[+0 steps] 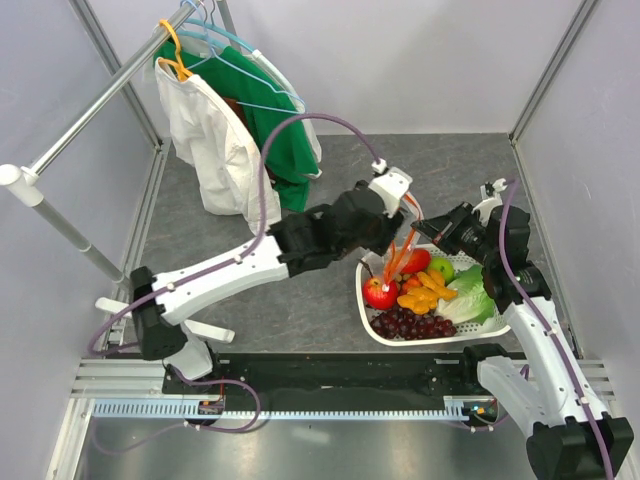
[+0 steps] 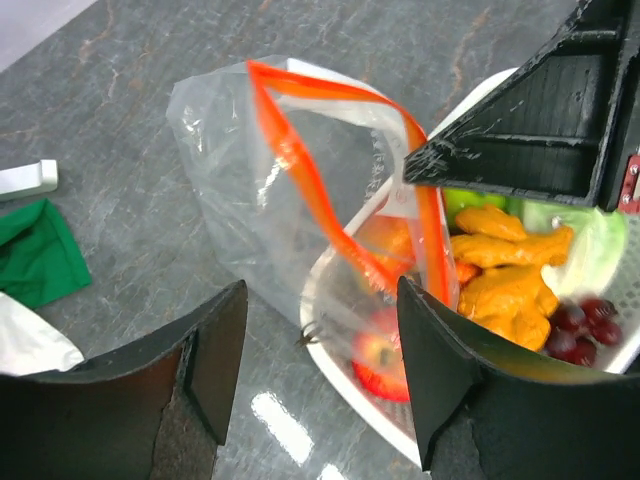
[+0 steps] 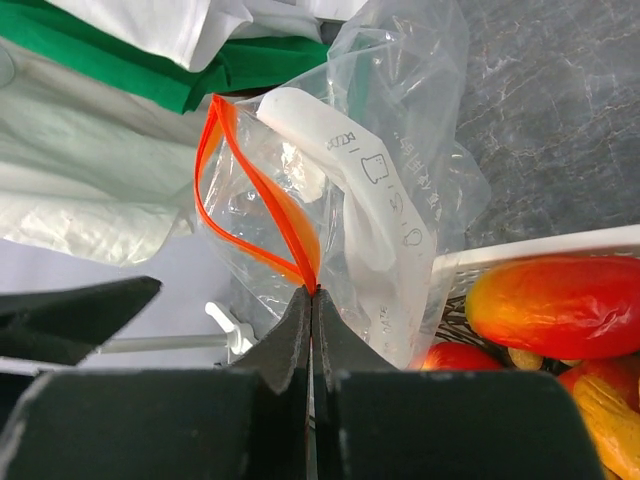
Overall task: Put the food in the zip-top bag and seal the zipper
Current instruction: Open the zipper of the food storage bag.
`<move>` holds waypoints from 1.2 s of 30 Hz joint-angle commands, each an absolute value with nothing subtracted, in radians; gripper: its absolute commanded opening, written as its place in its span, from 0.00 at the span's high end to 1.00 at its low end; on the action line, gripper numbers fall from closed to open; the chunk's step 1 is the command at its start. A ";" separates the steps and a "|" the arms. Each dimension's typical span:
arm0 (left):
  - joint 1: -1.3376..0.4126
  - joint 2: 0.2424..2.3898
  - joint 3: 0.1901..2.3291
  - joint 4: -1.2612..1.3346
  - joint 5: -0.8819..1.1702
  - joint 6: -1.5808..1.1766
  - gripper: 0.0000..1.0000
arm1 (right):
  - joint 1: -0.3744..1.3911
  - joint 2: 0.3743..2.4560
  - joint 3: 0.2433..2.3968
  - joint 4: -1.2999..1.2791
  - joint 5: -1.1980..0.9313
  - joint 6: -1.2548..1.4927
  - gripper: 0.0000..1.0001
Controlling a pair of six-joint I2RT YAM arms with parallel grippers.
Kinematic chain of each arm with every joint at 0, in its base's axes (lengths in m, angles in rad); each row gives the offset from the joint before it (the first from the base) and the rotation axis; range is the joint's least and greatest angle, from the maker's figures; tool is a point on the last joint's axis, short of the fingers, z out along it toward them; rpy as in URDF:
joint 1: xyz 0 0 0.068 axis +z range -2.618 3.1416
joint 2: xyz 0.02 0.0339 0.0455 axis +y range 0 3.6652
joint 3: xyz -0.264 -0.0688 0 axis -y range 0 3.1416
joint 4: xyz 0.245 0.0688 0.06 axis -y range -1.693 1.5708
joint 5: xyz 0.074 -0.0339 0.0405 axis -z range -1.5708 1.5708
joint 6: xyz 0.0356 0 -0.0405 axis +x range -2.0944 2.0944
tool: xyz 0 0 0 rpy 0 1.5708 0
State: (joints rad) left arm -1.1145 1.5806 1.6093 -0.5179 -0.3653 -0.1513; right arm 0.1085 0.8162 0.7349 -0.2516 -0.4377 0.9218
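In the top view I can barely make out the bag [image 1: 400,258]. The left arm and left gripper [image 1: 398,230] cover most of it, and only a few orange-red streaks show over the far-left rim of the basket [image 1: 366,312]. Both wrist views cut the basket off, so I see only part of the food at a time. In the left wrist view the red apple [image 2: 375,355] shows blurred through the plastic, and I cannot tell whether any food lies inside the bag.

The bag is clear, thin and crinkled, with a white printed band down one side. It hangs over the far-left edge of the basket, partly above the food. Its mouth gapes: the zipper [image 2: 300,170] runs as two orange-red strips that bow apart and meet at a corner. The right gripper [image 3: 312,300] is closed tight on one strip partway along the mouth and holds the bag up above the basket rim. The left gripper stands wide, one finger on each side of the bag's lower part, and grips nothing that I can see.

In the basket lie the mango [image 3: 560,305], orange pieces [image 2: 510,280], grapes [image 2: 580,325], lettuce [image 1: 470,295] and green apple [image 1: 441,268].
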 commanded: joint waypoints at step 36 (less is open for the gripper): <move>-0.945 1.646 1.624 -0.534 -0.045 -0.287 0.30 | 0.138 0.816 0.776 -0.311 -0.345 0.799 1.00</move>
